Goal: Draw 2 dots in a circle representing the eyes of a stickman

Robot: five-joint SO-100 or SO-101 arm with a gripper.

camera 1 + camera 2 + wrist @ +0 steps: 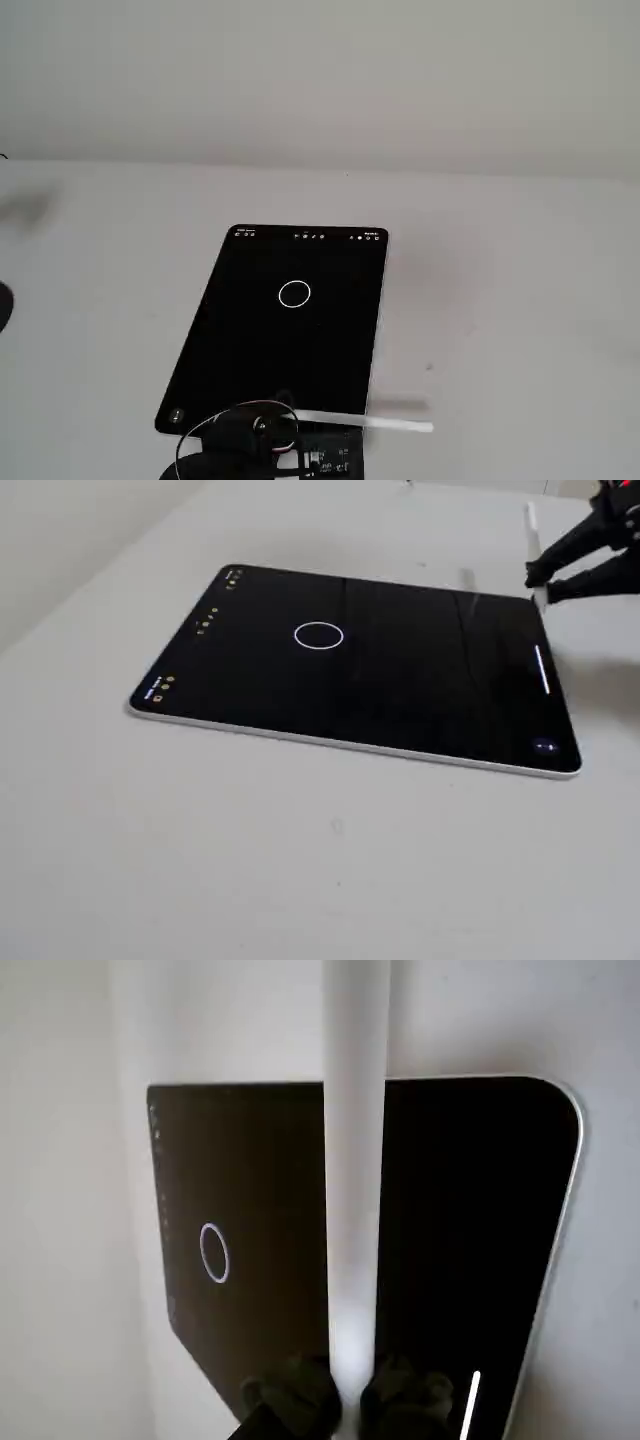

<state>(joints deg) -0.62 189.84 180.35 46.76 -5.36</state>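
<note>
A black tablet (pixel 250 350) lies flat on the white table. A thin white circle (pixel 295 294) is drawn on its screen, and it also shows in the wrist view (pixel 214 1252) and in a fixed view (pixel 319 635). No dots show inside the circle. My gripper (pixel 350 1400) is shut on a white stylus (pixel 355 1160). The gripper (pixel 545 580) sits at the tablet's short edge, far from the circle. In a fixed view the gripper (pixel 285 418) is at the tablet's near edge and the stylus (pixel 380 423) points right, past the tablet's corner.
Small toolbar icons (pixel 310 236) line the tablet's far short edge. A short white bar (pixel 543 670) glows on the screen near the gripper. The white table (pixel 300 860) surrounds the tablet. A wall (pixel 320 80) rises behind it.
</note>
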